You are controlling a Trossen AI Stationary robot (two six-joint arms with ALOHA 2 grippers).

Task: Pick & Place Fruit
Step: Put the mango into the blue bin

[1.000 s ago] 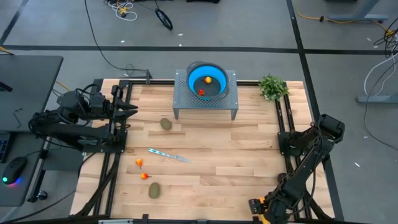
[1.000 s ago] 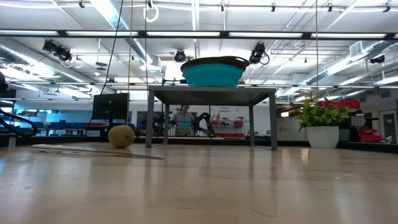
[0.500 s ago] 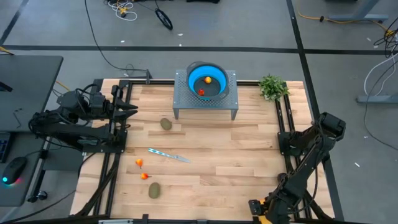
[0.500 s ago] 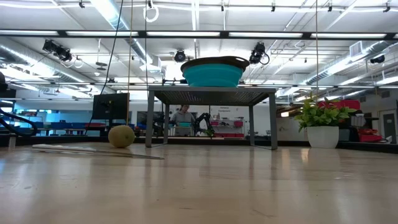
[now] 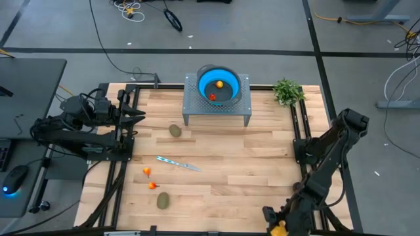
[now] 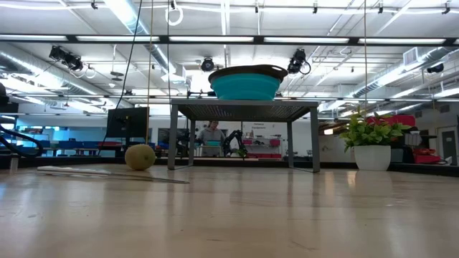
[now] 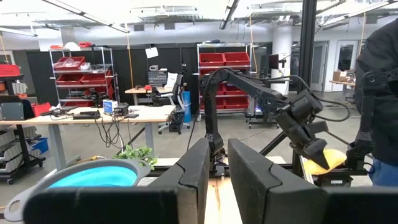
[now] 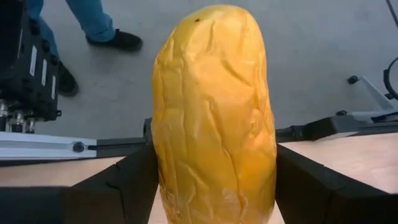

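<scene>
Wooden tabletop [image 5: 262,157] noted. Two small fruits lie in the blue bowl [image 5: 219,84]. Yellow fruit [image 8: 214,118] is clamped between the right jaws [image 5: 281,227]. Two kiwis [image 5: 175,130] and two red pieces [image 5: 152,185] remain, well apart from both jaws; left jaws [image 7: 214,180] narrow, empty.

apart from a wall sign in the background reading "Equipment", no readable text, labels, brand names, numbers or signs appear in any of the views. a pale sheet of paper [image 7: 152,52] hangs beside the red storage bins [image 7: 70,63] in the room behind the table, but whatever is on it is too small to read.
</scene>
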